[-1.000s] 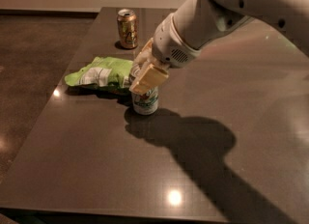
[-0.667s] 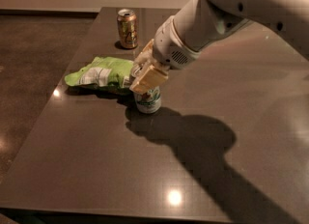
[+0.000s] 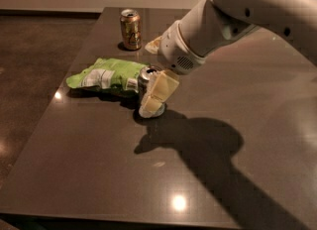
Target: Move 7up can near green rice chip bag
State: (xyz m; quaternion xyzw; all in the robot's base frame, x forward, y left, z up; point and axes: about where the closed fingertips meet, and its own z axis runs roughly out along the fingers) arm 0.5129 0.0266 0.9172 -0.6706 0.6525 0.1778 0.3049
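The 7up can [image 3: 144, 81], silver with a silver top, stands upright on the dark table [image 3: 94, 164]. It touches the right end of the green rice chip bag [image 3: 106, 74], which lies flat. My gripper [image 3: 150, 77] is open and straddles the can. One cream finger [image 3: 159, 91] is in front of the can and hides its right side. The other finger [image 3: 153, 44] is well behind it. The white arm reaches in from the upper right.
A brown-gold can [image 3: 131, 28] stands upright at the back of the table, behind the bag. The table's left edge runs close to the bag. The arm's shadow falls on the table right of the 7up can.
The fingers, close together on the can before, have spread apart. The can stays standing by the bag. The wrist has stayed about where it was.
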